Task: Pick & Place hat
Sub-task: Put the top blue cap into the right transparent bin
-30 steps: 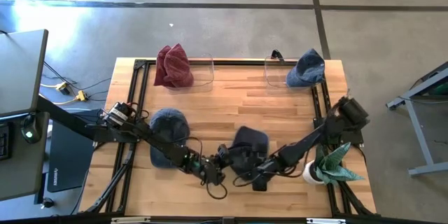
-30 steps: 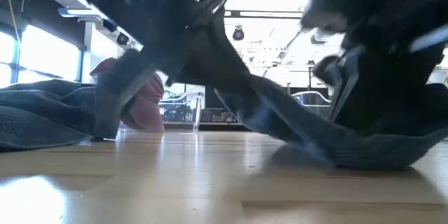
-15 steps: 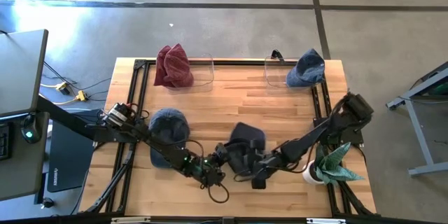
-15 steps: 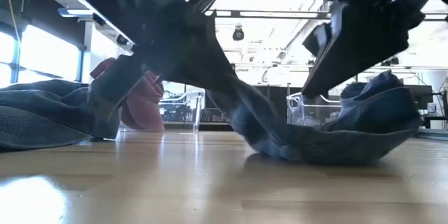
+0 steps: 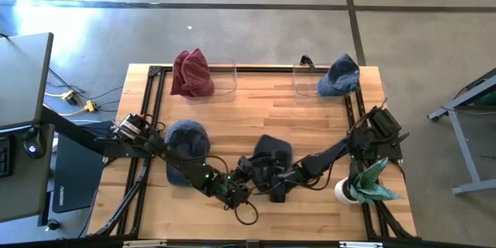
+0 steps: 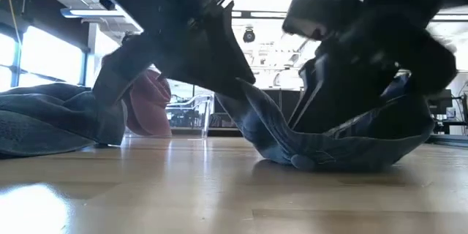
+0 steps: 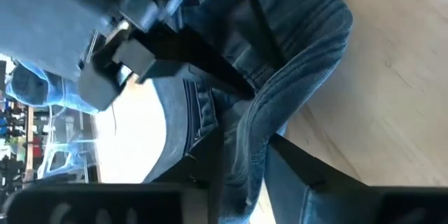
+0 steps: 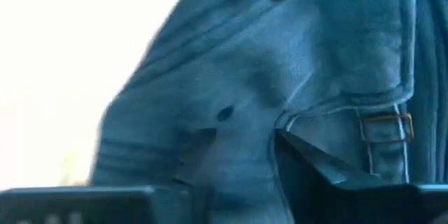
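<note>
1. a dark blue denim cap [image 5: 271,155] lies crumpled on the light wooden tabletop [image 5: 263,108], near the front edge and about midway between the sides.
2. the left claw [image 5: 242,186] is at the cap's front left edge; in the left wrist view one dark finger [image 7: 217,77] lies across the denim and a fold runs between the two fingers, but whether they pinch it or stand spread i cannot tell.
3. the right claw [image 5: 277,190] is at the cap's front right edge; the right wrist view is filled with denim [image 8: 280,84] and a small brass strap buckle [image 8: 385,122], and its grip cannot be told either.
4. in the low view the cap [image 6: 344,142] rests on the wood with both arms low over it.
5. a second dark denim cap [image 5: 186,143] lies on the left side of the tabletop, under the left arm.
6. a dark red cap [image 5: 191,74] sits at the back left beside a clear plastic bin [image 5: 225,81].
7. a lighter blue cap [image 5: 339,76] sits at the back right against another clear bin [image 5: 304,80].
8. a white pot with green cloth leaves [image 5: 364,182] stands at the front right edge.
</note>
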Tool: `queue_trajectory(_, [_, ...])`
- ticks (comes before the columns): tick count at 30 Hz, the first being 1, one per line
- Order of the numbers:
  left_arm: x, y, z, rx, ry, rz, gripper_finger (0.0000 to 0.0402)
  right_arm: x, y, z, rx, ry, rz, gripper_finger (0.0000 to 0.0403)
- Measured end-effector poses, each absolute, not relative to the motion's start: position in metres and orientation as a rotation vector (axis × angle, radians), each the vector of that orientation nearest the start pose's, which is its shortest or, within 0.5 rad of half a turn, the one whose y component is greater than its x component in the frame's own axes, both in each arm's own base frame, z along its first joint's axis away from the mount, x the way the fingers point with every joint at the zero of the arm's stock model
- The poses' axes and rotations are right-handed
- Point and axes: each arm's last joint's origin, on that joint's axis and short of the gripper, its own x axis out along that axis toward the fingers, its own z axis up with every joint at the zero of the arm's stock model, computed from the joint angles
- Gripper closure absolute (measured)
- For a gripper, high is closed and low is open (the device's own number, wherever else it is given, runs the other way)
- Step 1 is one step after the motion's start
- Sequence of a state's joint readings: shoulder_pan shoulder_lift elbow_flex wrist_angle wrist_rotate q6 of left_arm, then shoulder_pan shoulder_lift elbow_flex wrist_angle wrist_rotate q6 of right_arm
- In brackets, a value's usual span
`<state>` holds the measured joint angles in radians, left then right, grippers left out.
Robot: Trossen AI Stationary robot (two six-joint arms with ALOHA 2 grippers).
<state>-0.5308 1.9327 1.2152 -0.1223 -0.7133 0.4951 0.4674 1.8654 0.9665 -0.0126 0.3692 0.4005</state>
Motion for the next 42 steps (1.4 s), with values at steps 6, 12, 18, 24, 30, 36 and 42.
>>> queue_trajectory(6, [0.354, -0.186, 0.18, 0.933, 0.784, 0.01, 0.0316, 0.298, 0.146, 0.158, 0.141, 0.944, -0.083, 0.0213])
queue_trajectory(12, [0.351, -0.184, 0.177, 0.956, 0.829, 0.004, 0.037, 0.291, 0.143, 0.152, 0.172, 1.073, -0.057, 0.0248])
queue_trajectory(18, [0.347, -0.185, 0.178, 0.959, 0.84, 0.04, 0.0393, 0.28, 0.133, 0.134, 0.154, 1.282, -0.15, 0.0348])
queue_trajectory(24, [0.339, -0.193, 0.186, 0.962, 0.815, 0.009, 0.0399, 0.279, 0.131, 0.153, 0.161, 1.271, -0.111, 0.0396])
queue_trajectory(30, [0.341, -0.191, 0.185, 0.954, 0.819, 0.018, 0.04, 0.276, 0.129, 0.182, 0.145, 1.205, -0.084, 0.0319])
queue_trajectory(36, [0.34, -0.193, 0.184, 0.885, 0.829, -0.029, 0.04, 0.289, 0.143, 0.19, 0.07, 0.98, 0.101, 0.0198])
queue_trajectory(42, [0.34, -0.193, 0.184, 0.868, 0.823, -0.032, 0.04, 0.296, 0.177, 0.163, -0.094, 0.812, 0.181, 0.0161])
